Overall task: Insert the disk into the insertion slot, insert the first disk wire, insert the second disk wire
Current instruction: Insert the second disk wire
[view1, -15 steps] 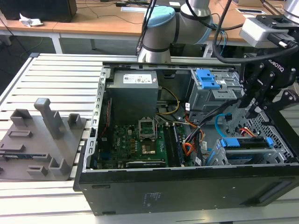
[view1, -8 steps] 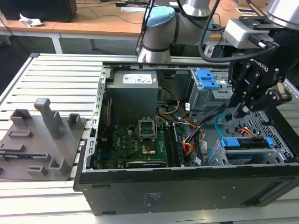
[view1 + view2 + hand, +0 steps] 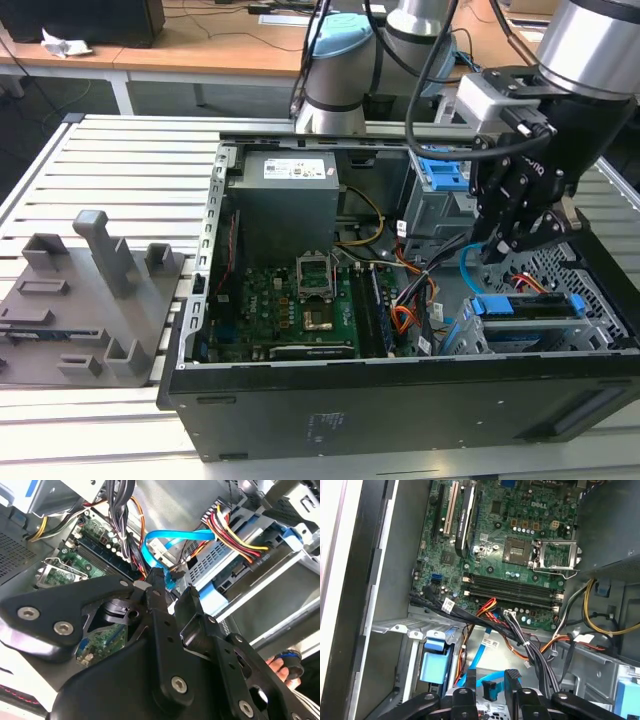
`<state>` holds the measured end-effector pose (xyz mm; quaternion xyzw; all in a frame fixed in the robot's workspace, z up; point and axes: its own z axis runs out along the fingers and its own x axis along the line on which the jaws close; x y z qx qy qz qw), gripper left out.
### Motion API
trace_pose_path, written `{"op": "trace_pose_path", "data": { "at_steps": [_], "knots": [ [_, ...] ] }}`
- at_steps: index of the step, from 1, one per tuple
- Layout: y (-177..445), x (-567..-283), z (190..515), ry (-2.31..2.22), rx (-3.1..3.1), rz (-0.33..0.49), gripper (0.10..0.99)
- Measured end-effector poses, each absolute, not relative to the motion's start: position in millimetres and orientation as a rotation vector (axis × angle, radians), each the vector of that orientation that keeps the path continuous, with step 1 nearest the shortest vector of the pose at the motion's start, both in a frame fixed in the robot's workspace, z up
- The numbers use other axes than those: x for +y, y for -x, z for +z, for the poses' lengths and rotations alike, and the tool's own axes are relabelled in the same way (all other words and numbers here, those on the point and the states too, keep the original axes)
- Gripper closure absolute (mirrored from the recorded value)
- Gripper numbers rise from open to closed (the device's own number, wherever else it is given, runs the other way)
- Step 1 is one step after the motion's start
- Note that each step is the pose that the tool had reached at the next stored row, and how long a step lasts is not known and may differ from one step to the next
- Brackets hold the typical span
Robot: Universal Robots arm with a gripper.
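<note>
1. Exterior view: black gripper [image 3: 512,243] at right of frame, above the disk [image 3: 528,308]. Disk sits in the grey perforated insertion slot [image 3: 560,268], lower right, long axis running left-right; blue caddy edge showing.
2. Second wrist view: fingers [image 3: 156,580] part open around the black connector of a flat blue cable [image 3: 165,539]. Red-yellow wires [image 3: 235,532] reach the disk [image 3: 240,562].
3. First wrist view: jaws part open around the connector [image 3: 490,690], bottom centre; green motherboard [image 3: 505,540] above.

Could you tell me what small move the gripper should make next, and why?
Probably close the gripper on the blue cable's connector. The disk already sits in the insertion slot, and the blue cable has its connector at the gripper's tip, apart from the disk in the second wrist view.
</note>
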<state>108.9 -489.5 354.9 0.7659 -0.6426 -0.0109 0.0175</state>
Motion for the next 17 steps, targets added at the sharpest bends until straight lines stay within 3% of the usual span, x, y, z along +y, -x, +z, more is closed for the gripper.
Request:
{"op": "trace_pose_path", "data": {
  "at_steps": [7, 8, 9, 13, 17],
  "knots": [
    [-108.8, -489.6, 351.7, -2.384, -1.979, -0.023, 0.741],
    [-108.8, -489.6, 351.6, -2.384, -1.979, -0.023, 0.871],
    [-108.8, -489.6, 351.6, -2.384, -1.978, -0.023, 0.922],
    [-108.8, -490.3, 351.2, -2.385, -1.978, -0.024, 0.925],
    [-109.1, -510.4, 351.3, -2.385, -1.978, -0.023, 0.925]
  ]
}}
